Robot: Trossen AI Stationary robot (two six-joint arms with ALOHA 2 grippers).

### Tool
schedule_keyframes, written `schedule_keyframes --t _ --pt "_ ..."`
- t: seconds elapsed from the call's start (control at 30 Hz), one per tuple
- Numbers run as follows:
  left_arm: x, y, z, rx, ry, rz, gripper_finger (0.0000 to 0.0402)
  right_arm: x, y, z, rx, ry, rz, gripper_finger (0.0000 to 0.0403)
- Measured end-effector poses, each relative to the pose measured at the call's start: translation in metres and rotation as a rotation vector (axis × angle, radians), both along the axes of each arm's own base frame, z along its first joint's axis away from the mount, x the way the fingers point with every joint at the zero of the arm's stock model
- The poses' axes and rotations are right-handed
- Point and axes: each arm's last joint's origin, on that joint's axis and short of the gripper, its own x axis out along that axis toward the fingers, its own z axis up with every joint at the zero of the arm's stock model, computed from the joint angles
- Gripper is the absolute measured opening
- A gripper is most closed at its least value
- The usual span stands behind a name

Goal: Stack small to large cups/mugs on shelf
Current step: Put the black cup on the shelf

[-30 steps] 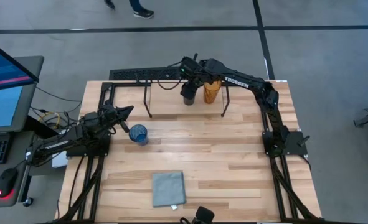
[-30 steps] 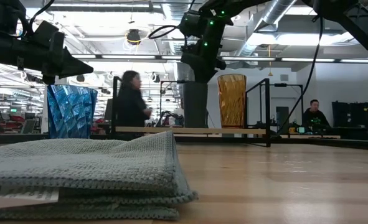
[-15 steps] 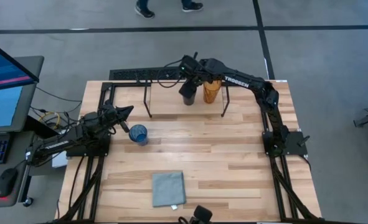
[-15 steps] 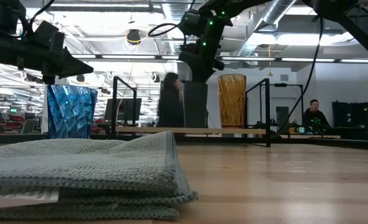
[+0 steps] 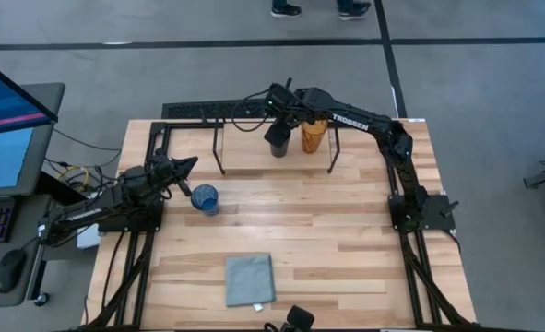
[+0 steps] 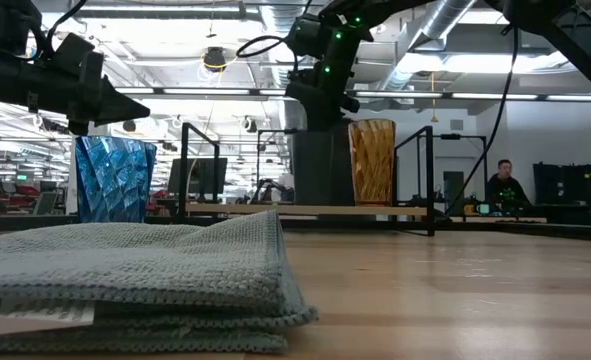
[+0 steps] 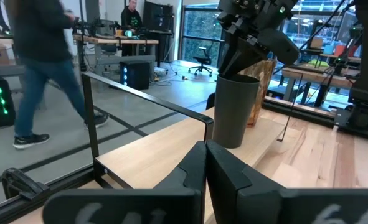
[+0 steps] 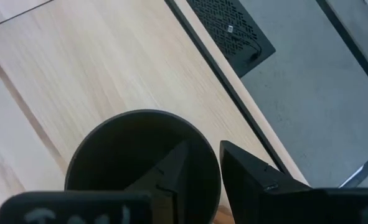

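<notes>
Nearest the front edge of the large light-wood tabletop (image 5: 346, 249) lies a folded flat grey-blue square cloth (image 5: 250, 279), filling the foreground in the low view (image 6: 135, 265).

Farther back, left side: translucent blue ribbed tumbler (image 5: 205, 199) stands upright on the tabletop, seen in the low view too (image 6: 114, 179). The left gripper (image 5: 185, 168) sits just beside it, toward the far-left of the cup, not touching. Left arm is stretched low from the table's left edge, angled toward the shelf. Its fingers (image 7: 224, 177) are pressed together, nothing between them.

Far side: narrow light-wood shelf board on thin black metal legs (image 5: 244, 148), its edge running level in the low view (image 6: 235, 209). On it, the opaque black tumbler (image 5: 278, 143) stands upright, and right next to it the taller translucent amber-orange tumbler (image 5: 313, 136), also upright (image 6: 372, 162). In the low view the two appear touching or nearly so; cannot tell which.

The right arm reaches from its base at the table's right edge, elbow high, forearm running leftward over the shelf, wrist bent down. The right gripper (image 5: 279, 124) is open astride the black tumbler's rim: the wrist view shows one finger (image 8: 171, 171) inside the cup (image 8: 109, 149) and the other outside the wall, not closed on it. From the left wrist view the black tumbler (image 7: 236, 109) looks set on the board under the gripper.

A person sits in the room behind (image 6: 502, 183); another walks past (image 7: 37, 68).
</notes>
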Motion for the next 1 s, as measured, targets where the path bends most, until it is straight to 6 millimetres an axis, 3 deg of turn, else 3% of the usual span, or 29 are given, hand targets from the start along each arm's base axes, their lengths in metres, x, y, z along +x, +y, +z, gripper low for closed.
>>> schedule_keyframes --t 0.53,1.0 --pt "0.000 0.000 0.000 0.000 0.000 0.000 0.0000 0.006 -0.001 0.004 -0.032 -0.062 0.006 0.0113" --pt "0.000 0.000 0.000 0.000 0.000 0.000 0.0000 0.001 0.006 0.028 0.057 -0.091 0.057 0.0113"
